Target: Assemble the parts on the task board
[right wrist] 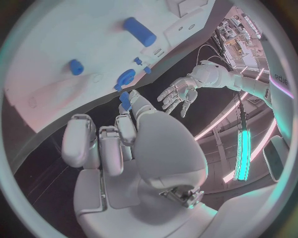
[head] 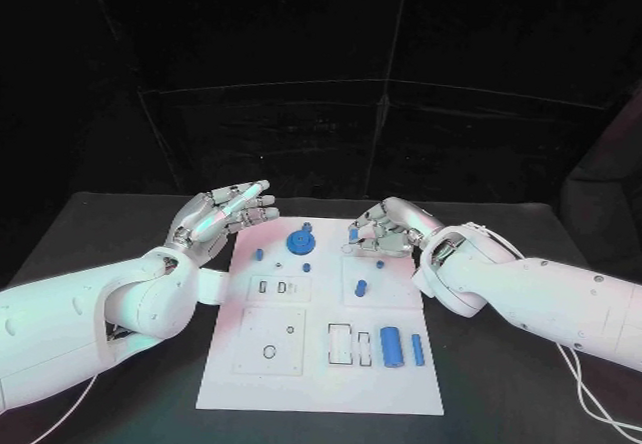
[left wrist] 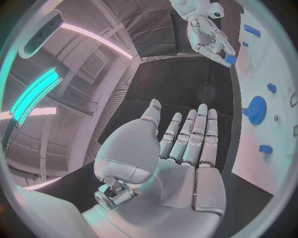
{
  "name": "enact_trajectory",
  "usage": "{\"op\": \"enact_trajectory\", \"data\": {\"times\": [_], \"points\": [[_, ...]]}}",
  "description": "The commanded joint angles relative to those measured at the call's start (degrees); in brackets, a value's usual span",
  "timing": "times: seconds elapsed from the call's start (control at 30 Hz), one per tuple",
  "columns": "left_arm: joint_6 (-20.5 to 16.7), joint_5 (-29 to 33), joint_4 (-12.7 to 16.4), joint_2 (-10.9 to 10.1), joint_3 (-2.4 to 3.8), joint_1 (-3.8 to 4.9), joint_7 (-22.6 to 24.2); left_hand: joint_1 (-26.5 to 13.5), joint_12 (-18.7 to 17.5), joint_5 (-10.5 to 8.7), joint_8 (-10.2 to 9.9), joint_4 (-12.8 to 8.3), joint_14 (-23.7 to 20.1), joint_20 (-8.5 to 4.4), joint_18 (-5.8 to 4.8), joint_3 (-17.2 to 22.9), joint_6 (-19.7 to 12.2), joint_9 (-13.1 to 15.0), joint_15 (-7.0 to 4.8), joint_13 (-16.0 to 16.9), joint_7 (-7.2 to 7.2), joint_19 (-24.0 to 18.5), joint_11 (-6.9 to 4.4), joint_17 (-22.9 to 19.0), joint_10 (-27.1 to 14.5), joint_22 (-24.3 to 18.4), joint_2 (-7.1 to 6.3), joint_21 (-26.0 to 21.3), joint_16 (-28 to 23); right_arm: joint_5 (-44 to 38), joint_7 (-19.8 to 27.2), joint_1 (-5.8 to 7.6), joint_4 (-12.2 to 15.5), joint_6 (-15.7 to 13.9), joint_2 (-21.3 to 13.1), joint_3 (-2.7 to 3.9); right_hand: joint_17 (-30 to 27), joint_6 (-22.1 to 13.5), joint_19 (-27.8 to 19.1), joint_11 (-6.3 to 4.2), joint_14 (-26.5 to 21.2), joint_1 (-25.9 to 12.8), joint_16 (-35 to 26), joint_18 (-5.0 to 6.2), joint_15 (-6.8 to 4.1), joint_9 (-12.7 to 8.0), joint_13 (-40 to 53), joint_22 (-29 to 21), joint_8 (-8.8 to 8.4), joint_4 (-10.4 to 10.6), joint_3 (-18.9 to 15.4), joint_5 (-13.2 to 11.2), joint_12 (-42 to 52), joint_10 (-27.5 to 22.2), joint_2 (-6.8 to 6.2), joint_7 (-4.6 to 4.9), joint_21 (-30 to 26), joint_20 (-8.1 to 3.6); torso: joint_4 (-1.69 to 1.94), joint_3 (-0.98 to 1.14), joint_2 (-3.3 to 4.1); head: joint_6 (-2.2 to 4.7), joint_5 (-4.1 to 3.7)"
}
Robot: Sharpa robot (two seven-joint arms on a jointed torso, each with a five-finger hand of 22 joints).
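The white board (head: 323, 382) is lying in the middle of the black table (head: 105, 221), with the robot's two arms reaching in from either side toward its far end.

The left hand (head: 228, 213) is hovering beside the board's far left corner, raised off the table, palm turned sideways and fingers (left wrist: 197, 130) stretched out straight and close together. It is holding nothing.

The right hand (head: 383, 228) is hanging over the far edge of the board, its fingers curled in. It is pinching a small blue piece (right wrist: 125, 99) at its fingertips; from above, that piece is showing as a spot of blue (head: 353, 236) under the hand.

On the board, a blue gear (head: 300, 243) is sitting near the far edge, between the two hands, with a small blue peg (head: 259, 253) just to its left and another small blue bit (head: 308, 267) just on the near side of it. A blue block (head: 361, 285) is lying further in toward the middle. Nearer the robot, a thick blue cylinder (head: 392, 347) is lying lengthwise, with a thinner blue rod (head: 417, 350) just beside it on the right and open rectangular slots (head: 341, 344) to its left.
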Motion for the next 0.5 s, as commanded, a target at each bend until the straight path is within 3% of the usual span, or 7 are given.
{"op": "enact_trajectory", "data": {"times": [0.03,0.13,0.17,0.27,0.5], "points": [[0.3,0.2,0.0,0.2,0.03,0.17,0.3,-0.1,-0.3,0.31,-0.2,-0.2,0.3,0.03,0.42,0.2,0.3,0.0,-0.05,0.0,5.57,-0.1,-0.13,0.0,0.4,-0.1,0.53,0.0,-0.2,-6.4,-5.3,0.16,0.2,1.2,2.1,0.11,11.3,2.0,-0.1,-1.71,5.1,-0.2,0.2,-0.42,-0.46,0.6,0.0,0.1,0.26,-0.1,0.5,-0.1,-0.2,1.5,0.75,-1.26,0.4,-0.42,0.34,-0.21,-0.14,-0.33,1.13],[0.2,0.4,-0.1,0.3,0.04,0.24,0.4,-0.1,-0.3,0.31,-0.2,-0.2,0.3,0.03,0.42,0.2,0.3,0.0,-0.05,0.0,5.57,-0.1,-0.13,0.0,0.4,-0.1,0.53,0.0,-0.2,-8.8,-6.7,0.15,-0.2,3.4,4.9,0.09,11.2,2.0,-0.1,-1.69,5.1,-0.5,0.1,-0.43,-0.43,0.7,-0.1,0.1,0.17,-0.2,0.8,-0.8,-0.4,1.4,0.35,-1.22,0.4,-0.42,0.33,-0.25,-0.18,-0.63,2.2],[0.1,0.4,-0.1,0.4,0.04,0.27,0.4,-0.1,-0.3,0.31,-0.2,-0.2,0.3,0.03,0.42,0.2,0.5,0.0,-0.05,0.0,5.56,-0.1,-0.13,0.0,0.4,-0.1,0.54,0.0,-0.2,-9.8,-7.3,0.12,-0.5,4.3,6.4,0.06,11.2,2.0,-0.1,-1.69,5.1,-0.5,0.1,-0.43,-0.43,0.7,-0.1,0.1,0.17,-0.2,0.8,-0.8,-0.4,1.4,0.35,-1.22,0.4,-0.42,0.26,-0.24,-0.24,-0.86,3.07],[-0.1,0.5,-0.2,0.4,0.04,0.31,0.6,-0.1,-0.3,0.31,-0.1,-0.2,0.3,0.03,0.43,0.2,0.7,0.0,-0.06,0.0,5.53,-0.1,-0.15,0.0,0.4,-0.1,0.57,0.0,-0.2,-11.5,-8.4,0.0,-1.0,5.3,8.5,0.0,11.0,2.0,-0.1,-1.68,5.0,-0.7,0.1,-0.42,-0.43,0.6,-0.2,0.0,0.13,-0.2,0.9,-0.9,-0.5,1.4,0.34,-1.21,0.3,-0.42,0.09,-0.16,-0.17,-1.11,4.41],[-0.4,0.5,-0.5,0.6,0.04,0.4,0.5,-0.1,-0.3,0.31,-0.2,-0.2,0.4,0.02,0.44,0.2,0.5,0.0,-0.07,0.0,5.52,-0.1,-0.17,0.0,0.5,-0.1,0.61,0.0,-0.2,-14.5,-10.8,-0.65,-2.0,6.3,11.6,-0.06,10.8,1.9,-0.2,-1.65,5.0,-0.8,-0.1,-0.39,-0.41,0.6,-0.4,-0.1,-0.03,-0.2,1.2,-0.7,-0.8,1.3,0.4,-1.17,0.2,-0.41,0.1,-0.19,-0.18,-1.75,5.51]]}}
